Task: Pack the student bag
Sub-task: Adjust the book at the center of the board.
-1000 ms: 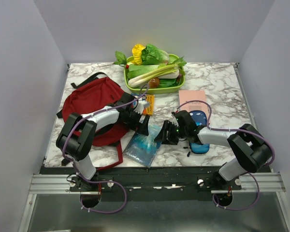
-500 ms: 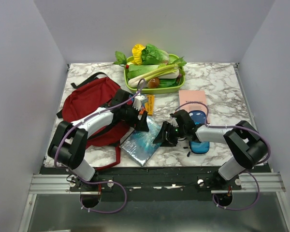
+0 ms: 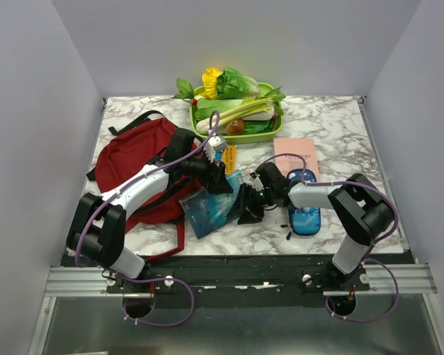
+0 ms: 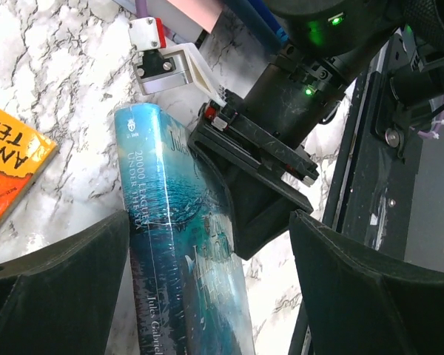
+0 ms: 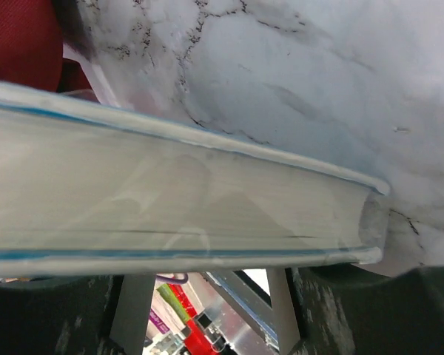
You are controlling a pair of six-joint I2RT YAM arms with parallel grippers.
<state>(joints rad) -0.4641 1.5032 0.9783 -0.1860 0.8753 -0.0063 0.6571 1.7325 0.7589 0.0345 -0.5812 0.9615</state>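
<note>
Nothing looks packed yet: the student bag (image 3: 137, 159) lies at the left of the table (image 3: 340, 129), and I cannot tell whether it is unzipped. The right gripper (image 3: 246, 208) is clamped on the blue hardcover book (image 3: 207, 211), tipping it up on edge. The left gripper (image 3: 220, 180) straddles its spine, jaws wide apart. An orange booklet (image 3: 228, 157), pink notebook (image 3: 294, 150) and blue pencil case (image 3: 305, 203) all wait outside.

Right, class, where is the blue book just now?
In the top view, the blue book is near the table's front edge, just left of centre, between the red backpack and the blue pencil case.
</note>
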